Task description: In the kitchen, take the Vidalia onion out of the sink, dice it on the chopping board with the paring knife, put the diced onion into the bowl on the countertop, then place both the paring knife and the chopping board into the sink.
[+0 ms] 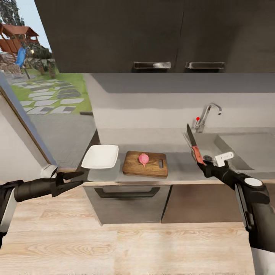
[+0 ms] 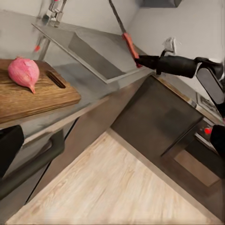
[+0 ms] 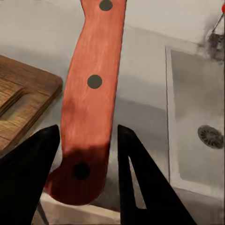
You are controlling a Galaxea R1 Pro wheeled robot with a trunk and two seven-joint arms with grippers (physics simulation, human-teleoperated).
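Observation:
The pink Vidalia onion (image 1: 143,159) (image 2: 23,72) lies on the brown chopping board (image 1: 146,164) (image 2: 33,96) on the countertop (image 1: 179,168). Left of the board sits the white bowl (image 1: 100,156). My right gripper (image 1: 202,162) (image 3: 88,129) is shut on the paring knife (image 1: 194,146) (image 2: 124,33) (image 3: 91,93), holding its reddish handle between board and sink (image 1: 244,147) with the blade pointing up and away. My left gripper (image 1: 78,178) hangs open in front of the counter edge, below the bowl, holding nothing.
A curved chrome tap (image 1: 207,115) with a red knob stands behind the sink. Dark wall cabinets (image 1: 152,34) hang overhead. An oven front with a bar handle (image 1: 128,193) sits under the board. A glass door to a garden is on the left.

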